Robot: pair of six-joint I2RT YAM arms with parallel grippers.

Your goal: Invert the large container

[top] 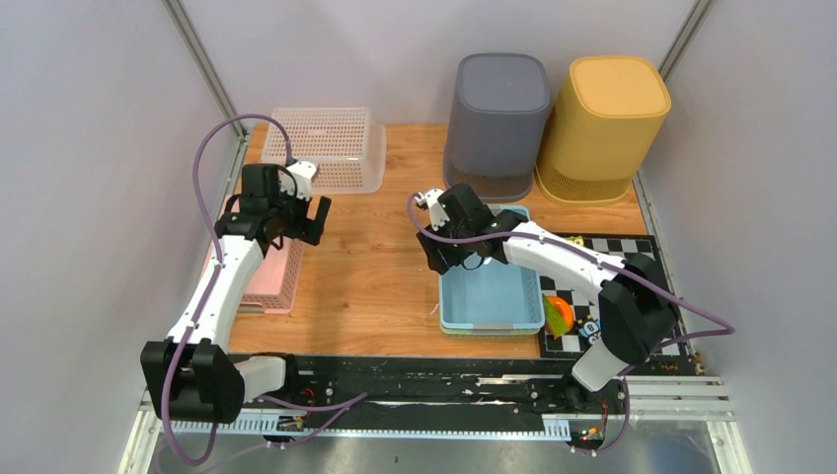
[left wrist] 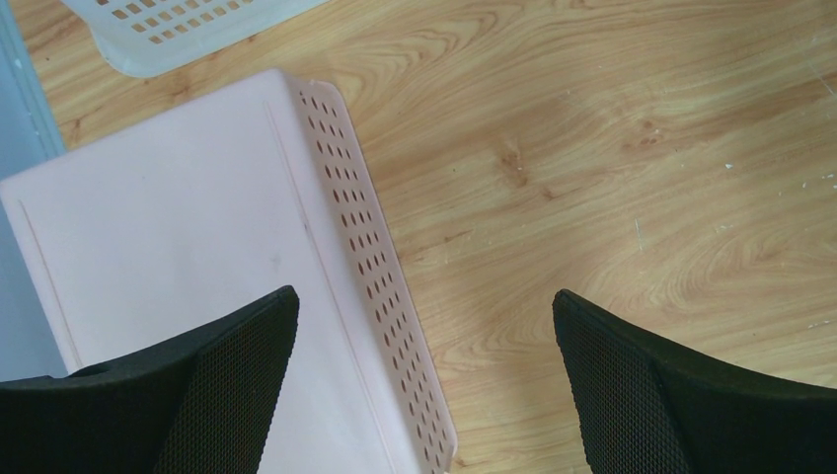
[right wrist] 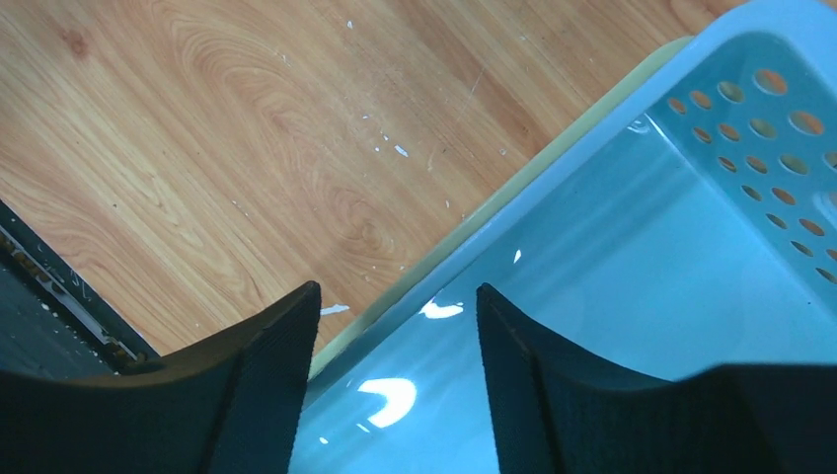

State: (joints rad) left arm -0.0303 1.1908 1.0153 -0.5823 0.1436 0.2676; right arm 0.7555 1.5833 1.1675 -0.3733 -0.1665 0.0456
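Note:
A light blue basket (top: 491,296) stands open side up on the wooden table, right of centre. My right gripper (top: 441,259) is open, its jaws astride the basket's near-left rim without touching it. In the right wrist view the gripper (right wrist: 399,288) has one finger over the wood and the other over the basket's glossy inside (right wrist: 642,257). A pale green strip runs along the outside of the rim. My left gripper (top: 301,229) is open and empty above the right edge of a pink basket (top: 276,276) that lies bottom up. The left wrist view shows that gripper (left wrist: 422,296) over the pink basket (left wrist: 178,227).
A white mesh basket (top: 331,148) lies bottom up at the back left, also in the left wrist view (left wrist: 188,25). A grey bin (top: 498,118) and a yellow bin (top: 602,123) stand at the back right. A checkered mat (top: 592,247) with an orange-green toy (top: 559,314) lies right of the blue basket.

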